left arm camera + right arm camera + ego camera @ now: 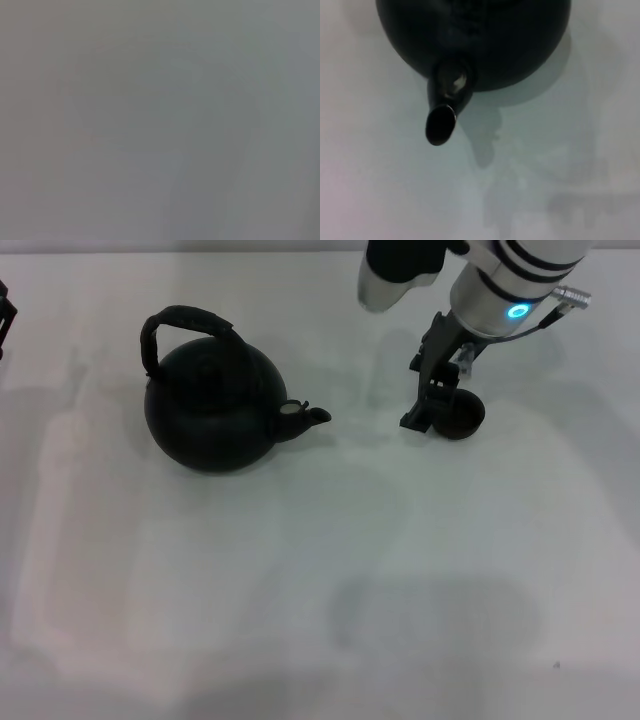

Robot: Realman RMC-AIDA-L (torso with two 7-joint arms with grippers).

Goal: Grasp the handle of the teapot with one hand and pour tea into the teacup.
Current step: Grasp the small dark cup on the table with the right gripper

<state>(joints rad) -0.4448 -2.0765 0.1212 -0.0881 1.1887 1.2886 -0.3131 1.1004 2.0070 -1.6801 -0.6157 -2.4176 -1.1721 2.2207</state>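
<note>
The white tabletop (300,620) carries the round black teapot (210,410) toward nine o'clock, upright, handle (185,322) arched overhead and spout (305,418) pointing to three o'clock. The right claw (440,405) reaches down at about one o'clock, open beside the tiny teacup (462,415). Only a sliver of the left claw (4,325) shows at the nine o'clock edge; I cannot tell its state.

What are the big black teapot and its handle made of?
The teapot looks like matte black metal, maybe cast iron: it has a dull, dark skin with hardly any shine, though ceramic is possible too. Its handle looks rough and wrapped, perhaps with cord over metal. The little teacup by the right hand is dark too; its material is unclear.
</note>
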